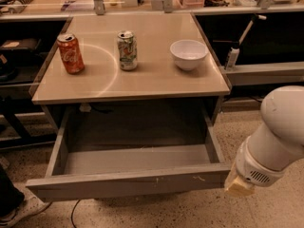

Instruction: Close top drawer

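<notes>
The top drawer (128, 184) is a wide grey metal drawer under the tan tabletop, pulled far out toward me. Its shallow grey tray (137, 158) lies bare, and small white scuffs mark the front right of centre. My white arm (278, 137) comes in from the right. My gripper (239, 186) shows only as a beige tip below the arm, right next to the right end of the drawer front. I cannot tell whether it touches the front.
On the tabletop (156, 82) stand a red soda can (70, 53), a green and white can (127, 50) and a white bowl (188, 54). Dark shelving flanks the table on both sides. A shoe (14, 210) sits at the lower left on the speckled floor.
</notes>
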Controlling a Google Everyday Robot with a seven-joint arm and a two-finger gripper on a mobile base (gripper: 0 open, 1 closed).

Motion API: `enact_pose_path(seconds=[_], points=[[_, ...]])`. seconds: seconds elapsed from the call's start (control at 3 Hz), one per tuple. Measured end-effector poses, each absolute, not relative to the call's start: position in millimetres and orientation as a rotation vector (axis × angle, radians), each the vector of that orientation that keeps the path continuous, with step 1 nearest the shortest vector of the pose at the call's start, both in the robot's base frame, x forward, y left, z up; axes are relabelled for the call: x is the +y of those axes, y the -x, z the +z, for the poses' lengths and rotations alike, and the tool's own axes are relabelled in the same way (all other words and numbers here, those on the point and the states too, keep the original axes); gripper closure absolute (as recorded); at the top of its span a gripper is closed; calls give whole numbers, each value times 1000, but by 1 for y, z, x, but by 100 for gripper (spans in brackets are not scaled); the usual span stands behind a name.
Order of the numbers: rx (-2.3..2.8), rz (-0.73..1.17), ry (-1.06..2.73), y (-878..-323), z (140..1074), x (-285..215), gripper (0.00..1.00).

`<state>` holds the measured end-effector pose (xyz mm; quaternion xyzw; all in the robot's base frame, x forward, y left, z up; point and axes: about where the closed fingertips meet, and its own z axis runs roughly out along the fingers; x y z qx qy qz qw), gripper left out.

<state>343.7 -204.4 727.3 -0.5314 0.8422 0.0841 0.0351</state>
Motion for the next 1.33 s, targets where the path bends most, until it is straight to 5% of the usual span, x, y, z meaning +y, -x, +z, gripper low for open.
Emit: enact_pose_path(seconds=[1.33], points=[[2633, 445, 1570, -340, 662, -179, 100]])
